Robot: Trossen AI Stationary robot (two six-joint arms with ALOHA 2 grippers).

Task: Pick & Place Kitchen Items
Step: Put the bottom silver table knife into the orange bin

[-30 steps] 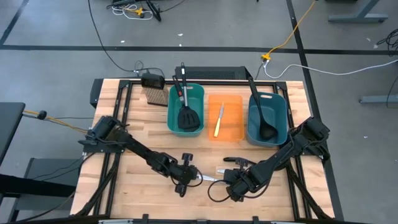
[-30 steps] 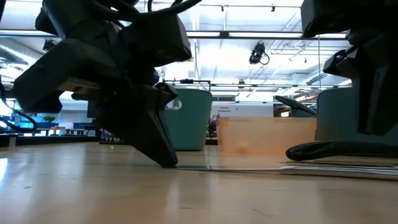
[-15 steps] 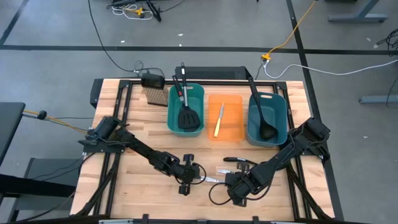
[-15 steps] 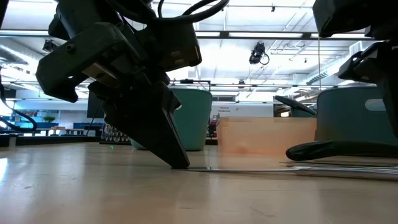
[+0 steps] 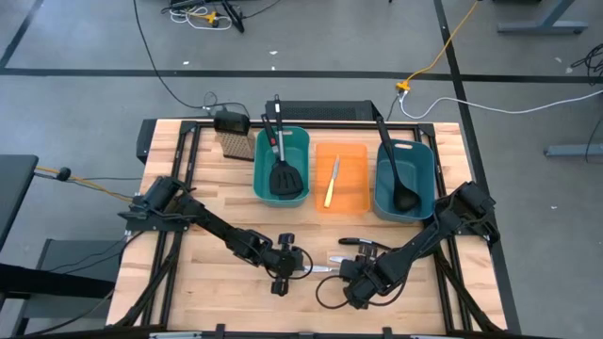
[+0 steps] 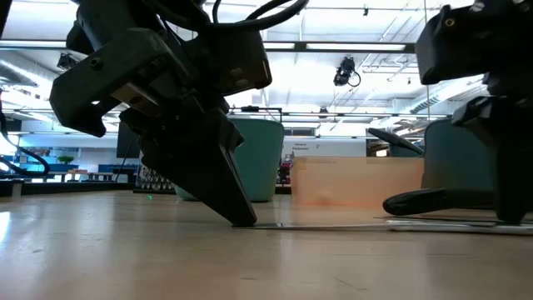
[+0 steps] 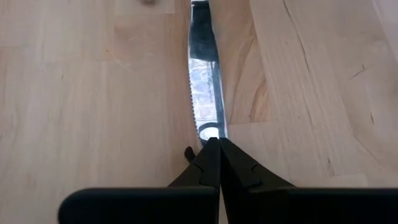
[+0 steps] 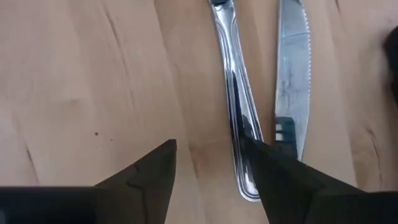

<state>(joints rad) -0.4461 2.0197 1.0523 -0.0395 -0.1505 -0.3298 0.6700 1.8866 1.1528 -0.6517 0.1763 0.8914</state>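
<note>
- Already binned, upper centre of the high view: spatulas in left teal bin, yellow-handled knife in orange bin, ladle in right teal bin
- Left on table, lower centre: left gripper pinched shut on table knife; right gripper part open over the same knife's handle

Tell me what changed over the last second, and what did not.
The left gripper slid a little rightward along the table's front, toward the right gripper. Its fingers now sit pinched together at the end of a slim silver table knife that lies flat on the wooden table. The right gripper barely shifted, open over the same knife's silver handle. The teal bins, orange bin and their utensils did not move.
</note>
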